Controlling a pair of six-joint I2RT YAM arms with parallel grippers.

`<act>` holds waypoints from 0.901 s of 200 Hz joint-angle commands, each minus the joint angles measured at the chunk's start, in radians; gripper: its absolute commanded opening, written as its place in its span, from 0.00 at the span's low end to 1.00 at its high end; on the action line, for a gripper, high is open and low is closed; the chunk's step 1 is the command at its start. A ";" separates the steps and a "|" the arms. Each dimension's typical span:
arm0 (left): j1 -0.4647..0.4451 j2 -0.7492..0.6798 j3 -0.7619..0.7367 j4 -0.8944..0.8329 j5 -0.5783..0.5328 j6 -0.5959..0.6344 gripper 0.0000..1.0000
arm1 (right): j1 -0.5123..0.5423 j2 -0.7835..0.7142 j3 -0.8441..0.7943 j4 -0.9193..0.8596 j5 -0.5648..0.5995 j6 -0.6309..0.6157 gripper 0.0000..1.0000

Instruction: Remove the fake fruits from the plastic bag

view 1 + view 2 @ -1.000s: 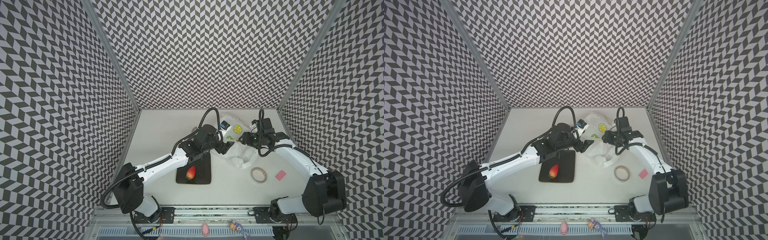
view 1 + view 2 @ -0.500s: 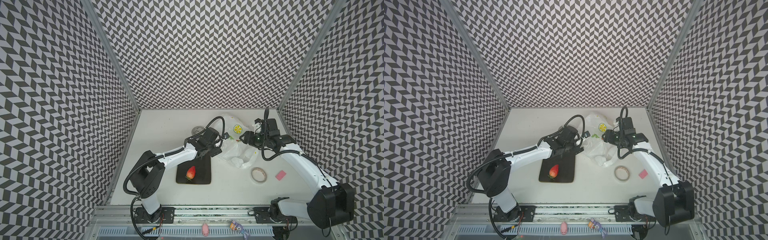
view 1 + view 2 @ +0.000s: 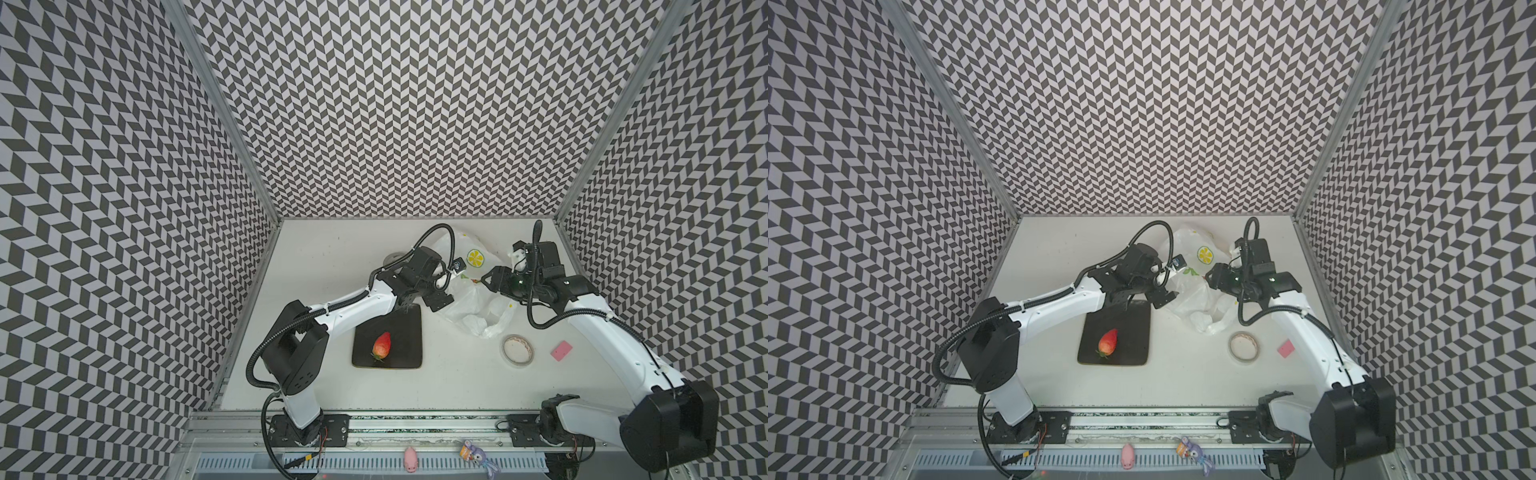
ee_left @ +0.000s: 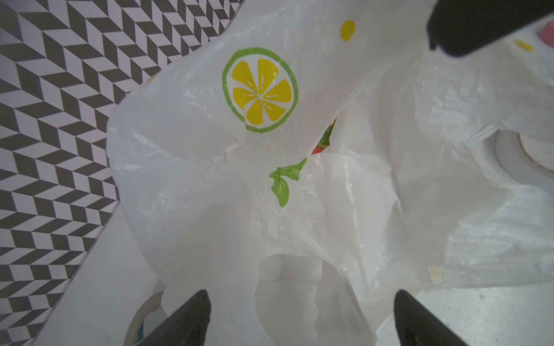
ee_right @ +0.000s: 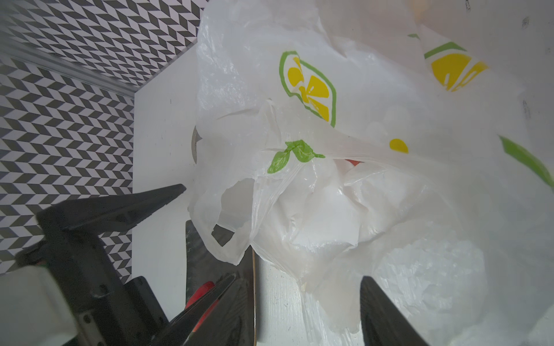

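The fake fruits (image 3: 1108, 341) are in two places. One, a red strawberry (image 3: 382, 345), already lies out on the black mat (image 3: 409, 332), just below the middle of both top views. A second fruit (image 4: 323, 143) shows only as a sliver of red and green through the slit mouth of the plastic bag (image 3: 471, 301). The bag lies crumpled right of centre, up and to the right of the mat. How many more are inside I cannot tell, because the film hides them.

The bag looks thin, limp and very light. It will probably crumple and slide along rather than resist, so one arm should pin or lift it by a handle loop (image 5: 209, 239) or the rim of the mouth while the other reaches in. The fruits look hard, glossy and light, and likely to squirt out of a pinch. I would take one across its broad middle, not the tapered tip.

The left gripper (image 4: 301, 295) has its jaws spread wide, gripping nothing, with bag film lying before them. The right gripper (image 5: 298, 278), on the bag's opposite side, also has its jaws apart, with loose film between them that is not pinched.
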State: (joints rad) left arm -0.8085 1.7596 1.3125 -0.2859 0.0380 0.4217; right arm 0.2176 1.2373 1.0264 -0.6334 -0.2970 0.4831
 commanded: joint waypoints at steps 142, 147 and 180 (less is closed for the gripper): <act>0.002 -0.006 0.115 0.103 -0.152 -0.080 0.00 | 0.140 -0.074 0.006 0.056 0.102 -0.211 0.52; 0.004 -0.019 0.121 0.101 -0.117 -0.106 0.00 | 0.159 -0.072 -0.002 0.075 0.121 -0.229 0.52; 0.026 -0.084 0.156 0.114 0.051 -0.291 0.00 | 0.222 -0.060 -0.081 0.234 0.202 -0.331 0.48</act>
State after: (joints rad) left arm -0.8013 1.7409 1.4296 -0.2260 -0.0769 0.2974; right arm 0.4129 1.1812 0.9928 -0.5591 -0.1837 0.2695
